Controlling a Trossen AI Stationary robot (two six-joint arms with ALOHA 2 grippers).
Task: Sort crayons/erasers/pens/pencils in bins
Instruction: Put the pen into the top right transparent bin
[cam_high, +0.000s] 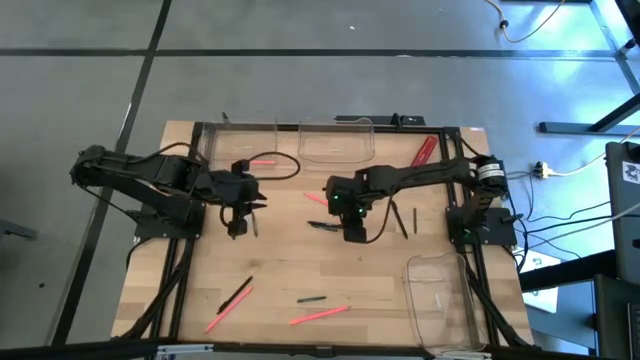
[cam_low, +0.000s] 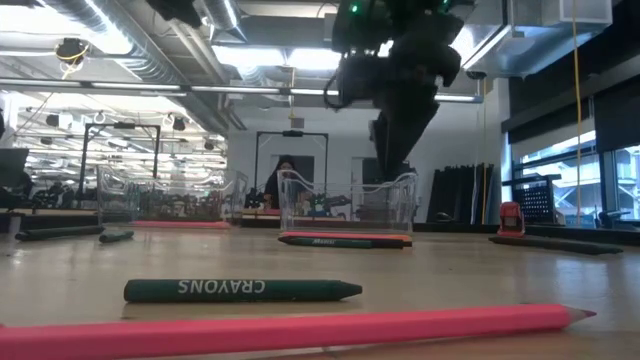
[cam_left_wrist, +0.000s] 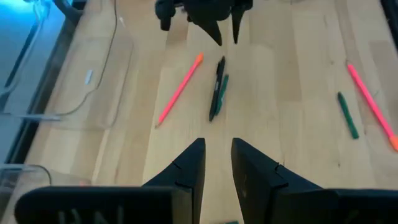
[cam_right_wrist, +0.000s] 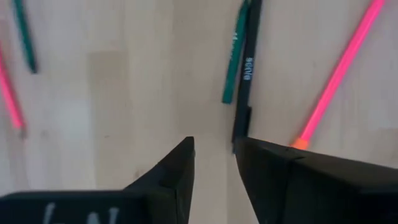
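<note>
The surface (cam_high: 300, 270) is pale wood with a visible straight grain. Three bins of clear, thin-walled plastic with rounded corners stand on it: two at the far edge (cam_high: 335, 140) and (cam_high: 235, 145), and one at the near right corner (cam_high: 440, 300).

The right gripper (cam_high: 352, 232) hangs above the middle of the surface. Its dark wedge-shaped fingers (cam_right_wrist: 180, 168) are slightly parted and hold nothing. Directly ahead of them lies a pen (cam_right_wrist: 245, 81): a slim black stick with white lettering on the barrel and a clip near one end. A green crayon (cam_right_wrist: 235, 59) lies alongside it, touching or nearly so, with its long axis almost parallel. In the high view this pen (cam_high: 323, 225) lies roughly left to right, just left of the right gripper. An orange-tipped pink pencil (cam_right_wrist: 339, 71) lies apart from the pair, at an angle to it.

A second pen (cam_high: 236, 293) lies diagonally near the front left, next to a pink pencil (cam_high: 228, 307).

The left gripper (cam_high: 238, 228) hovers left of centre. Its fingers (cam_left_wrist: 189, 168) are narrowly parted and empty.
</note>
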